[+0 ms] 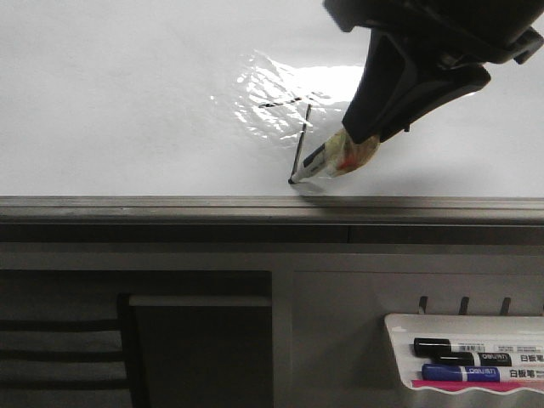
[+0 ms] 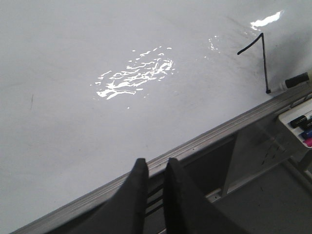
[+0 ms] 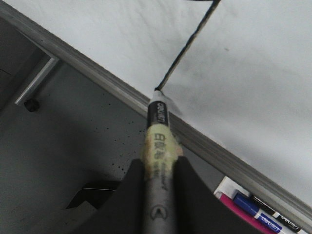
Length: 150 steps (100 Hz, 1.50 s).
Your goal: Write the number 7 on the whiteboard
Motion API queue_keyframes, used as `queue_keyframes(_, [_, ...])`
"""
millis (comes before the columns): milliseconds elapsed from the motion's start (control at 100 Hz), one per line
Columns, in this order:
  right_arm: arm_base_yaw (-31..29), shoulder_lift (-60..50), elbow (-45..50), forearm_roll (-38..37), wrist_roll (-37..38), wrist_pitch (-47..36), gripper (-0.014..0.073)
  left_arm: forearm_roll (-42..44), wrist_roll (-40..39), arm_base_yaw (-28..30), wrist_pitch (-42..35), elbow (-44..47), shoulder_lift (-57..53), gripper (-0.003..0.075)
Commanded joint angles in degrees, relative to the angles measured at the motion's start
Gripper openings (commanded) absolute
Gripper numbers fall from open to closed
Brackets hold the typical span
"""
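The whiteboard (image 1: 127,93) fills the upper half of the front view, with glare and a wrinkled shiny patch. The number 7 (image 1: 299,127) is drawn on it in thin black: a short top stroke and a long downstroke. My right gripper (image 1: 365,136) is shut on a taped marker (image 1: 327,159). The marker tip touches the board at the foot of the downstroke, just above the grey rail (image 1: 170,206). In the right wrist view the marker (image 3: 158,141) sits between the fingers of that gripper (image 3: 158,163). My left gripper (image 2: 155,168) is shut and empty, over the rail (image 2: 195,144), far from the 7 (image 2: 263,58).
A small white marker tray (image 1: 399,327) hangs below the rail at the lower right, holding two black markers (image 1: 476,348) and a blue one (image 1: 476,372). It also shows in the right wrist view (image 3: 225,186). A dark frame and dark openings lie under the board.
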Motion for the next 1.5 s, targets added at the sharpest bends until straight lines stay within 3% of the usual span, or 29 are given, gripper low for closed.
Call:
queue_keyframes(0, [0.44, -2.29, -2.28, -1.31, 0.31, -4.18, -0.0046, -1.15, -0.61, 0.17, -4.02, -1.6, -0.16, 0.0059])
queue_keyframes(280, [2.72, -8.64, -6.42, -1.31, -0.19, -2.04, -0.0046, -1.15, -0.61, 0.17, -4.02, -1.6, -0.16, 0.0059])
queue_keyframes(590, [2.72, -17.03, -6.77, -1.41, -11.48, 9.46, -0.0046, -1.15, -0.61, 0.17, -4.02, -1.6, -0.16, 0.0059])
queue_keyframes(750, [2.72, -18.57, -6.77, -1.41, -15.02, 9.7, -0.0046, -1.15, -0.61, 0.17, -4.02, -1.6, -0.16, 0.0059])
queue_keyframes(1360, [2.85, -18.26, -6.1, -1.32, -15.19, 9.12, -0.0046, -2.73, -0.51, 0.03, -4.65, -1.6, 1.84, 0.0059])
queue_keyframes(1490, [2.85, -18.26, -6.1, -1.2, -17.17, 8.86, -0.0046, -4.14, 2.45, -1.73, -4.21, -1.72, 4.63, 0.0059])
